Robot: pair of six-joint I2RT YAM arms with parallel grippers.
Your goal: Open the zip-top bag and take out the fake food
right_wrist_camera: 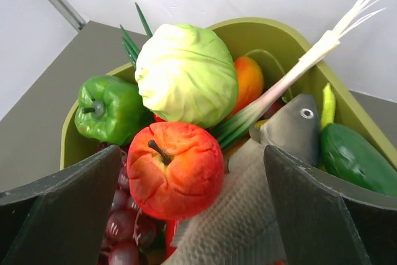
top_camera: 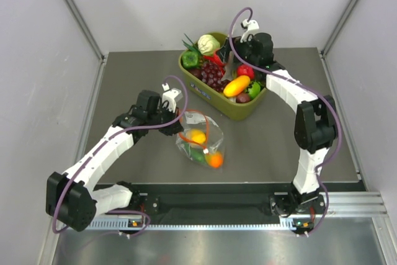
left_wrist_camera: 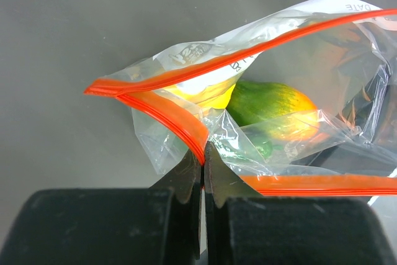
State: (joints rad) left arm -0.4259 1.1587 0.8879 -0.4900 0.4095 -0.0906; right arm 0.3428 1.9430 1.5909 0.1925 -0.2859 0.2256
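The zip-top bag [top_camera: 201, 142] lies on the table in front of the tub, its mouth open and its orange-red zip strip [left_wrist_camera: 186, 125] spread apart. Inside it are a yellow lemon [left_wrist_camera: 205, 94], an orange-and-green fruit [left_wrist_camera: 273, 107] and a small green piece [left_wrist_camera: 260, 147]. My left gripper [left_wrist_camera: 203, 153] is shut on the near zip strip at the bag's left end; it also shows in the top view [top_camera: 180, 127]. My right gripper [right_wrist_camera: 192, 184] is open and empty above the olive-green tub [right_wrist_camera: 279, 32]. A round red fruit [right_wrist_camera: 175, 169] lies in the tub below its fingers.
The tub [top_camera: 248, 111] stands at the back of the table and holds a pale cabbage [right_wrist_camera: 186, 72], a green pepper [right_wrist_camera: 108, 107], purple grapes [right_wrist_camera: 124, 228], a grey fish [right_wrist_camera: 248, 215], a leek and other toys. Grey walls enclose the table on three sides.
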